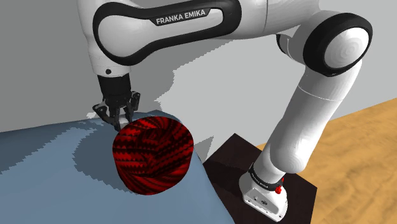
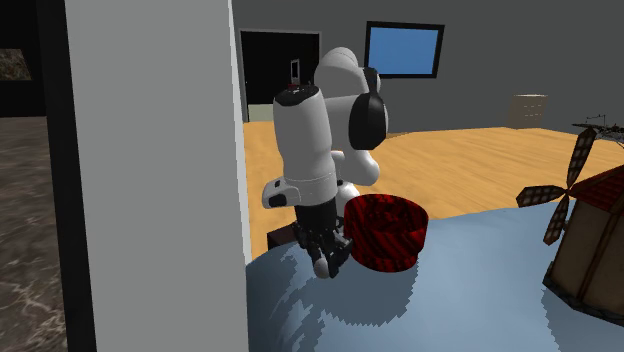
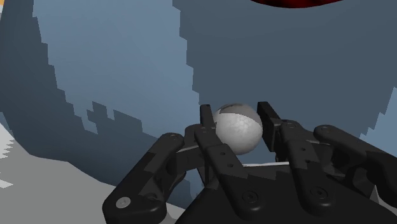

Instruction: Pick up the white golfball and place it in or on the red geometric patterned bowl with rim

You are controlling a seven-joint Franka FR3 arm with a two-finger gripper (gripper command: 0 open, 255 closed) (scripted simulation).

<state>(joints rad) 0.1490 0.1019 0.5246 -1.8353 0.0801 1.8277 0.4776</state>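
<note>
A white golfball sits clasped between the two black fingers of my gripper, lifted off the blue-grey table. In the shoulder view the gripper hangs just behind the far left rim of the red and black patterned bowl. The second exterior view has the gripper beside the bowl, with the ball a pale spot at its tips. A sliver of the bowl's red rim shows ahead of the fingers.
The bowl stands near the blue-grey table's edge closest to the dark stand. A wooden windmill model stands on the table at the second exterior view's right. A grey wall rises close beside the arm.
</note>
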